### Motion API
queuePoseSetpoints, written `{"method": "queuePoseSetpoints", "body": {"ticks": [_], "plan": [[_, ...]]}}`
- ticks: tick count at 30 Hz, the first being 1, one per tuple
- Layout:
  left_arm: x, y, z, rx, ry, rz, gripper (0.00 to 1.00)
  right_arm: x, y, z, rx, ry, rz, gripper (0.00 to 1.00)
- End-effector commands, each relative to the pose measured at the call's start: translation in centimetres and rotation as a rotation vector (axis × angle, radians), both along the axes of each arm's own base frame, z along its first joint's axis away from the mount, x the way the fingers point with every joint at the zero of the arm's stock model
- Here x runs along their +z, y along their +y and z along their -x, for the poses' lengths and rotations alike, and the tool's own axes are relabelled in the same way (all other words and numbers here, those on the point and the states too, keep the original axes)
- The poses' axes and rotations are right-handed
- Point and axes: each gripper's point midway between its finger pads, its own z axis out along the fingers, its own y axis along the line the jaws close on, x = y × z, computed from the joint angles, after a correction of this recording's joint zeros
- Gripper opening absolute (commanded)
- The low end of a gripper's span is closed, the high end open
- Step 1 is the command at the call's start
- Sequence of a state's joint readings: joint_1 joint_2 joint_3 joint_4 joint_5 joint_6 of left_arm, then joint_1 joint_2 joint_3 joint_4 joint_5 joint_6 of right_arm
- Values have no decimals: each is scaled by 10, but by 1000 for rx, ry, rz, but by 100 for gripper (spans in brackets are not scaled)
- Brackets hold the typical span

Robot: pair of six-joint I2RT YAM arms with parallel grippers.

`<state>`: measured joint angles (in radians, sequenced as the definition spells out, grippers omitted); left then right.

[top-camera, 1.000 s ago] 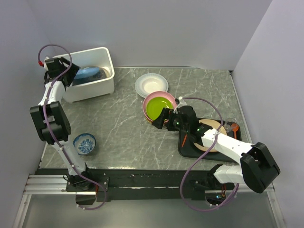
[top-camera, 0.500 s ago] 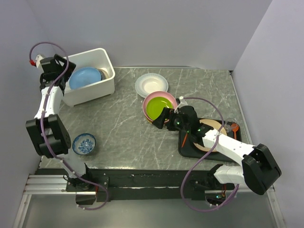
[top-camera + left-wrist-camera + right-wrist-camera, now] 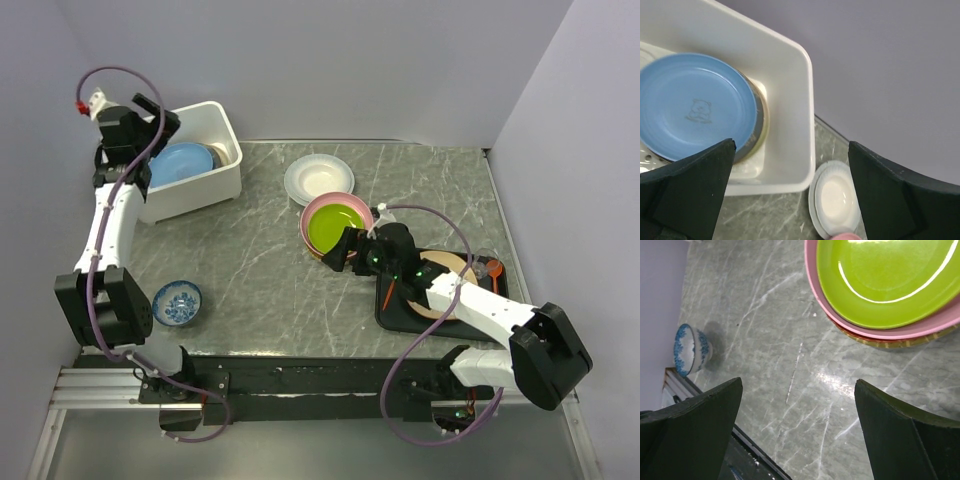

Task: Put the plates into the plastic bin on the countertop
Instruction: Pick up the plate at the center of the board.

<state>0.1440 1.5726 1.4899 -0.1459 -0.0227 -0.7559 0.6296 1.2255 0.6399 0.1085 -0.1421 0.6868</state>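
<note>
The white plastic bin (image 3: pixel 222 178) stands at the back left of the countertop (image 3: pixel 260 270). A light blue plate (image 3: pixel 180 163) lies in it on top of another plate; the left wrist view shows the blue plate (image 3: pixel 695 107) and the bin's wall (image 3: pixel 807 100). My left gripper (image 3: pixel 158 112) hovers open and empty above the bin's left end. A white plate (image 3: pixel 318 180) sits mid-table. A green plate (image 3: pixel 335 222) tops a pink plate (image 3: pixel 920 330) on a stack. My right gripper (image 3: pixel 335 250) is open and empty just in front of that stack.
A small blue-and-white bowl (image 3: pixel 177 302) stands front left, also in the right wrist view (image 3: pixel 690 347). A flat black tray (image 3: pixel 400 312) at the right holds a tan woven plate (image 3: pixel 445 275) and orange utensils (image 3: pixel 490 268). Walls close in the back and both sides.
My left gripper has drawn back from the bin's left end and risen above it, leaving the light blue plate uncovered in the bin. The right arm has barely moved.
</note>
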Motion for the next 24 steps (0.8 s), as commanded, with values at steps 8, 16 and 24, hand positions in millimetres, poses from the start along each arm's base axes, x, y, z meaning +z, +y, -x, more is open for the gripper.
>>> {"method": "queuePoseSetpoints", "body": {"ticks": [8, 16, 24], "plan": [[10, -126, 8, -336, -18, -114, 99, 27, -50, -24, -170, -71, 19, 100], [-21, -214, 33, -603, 23, -113, 98, 17, -66, -25, -229, -53, 42, 100], [-75, -273, 70, -796, 127, -92, 98, 18, -75, -44, -250, -65, 61, 100]]}}
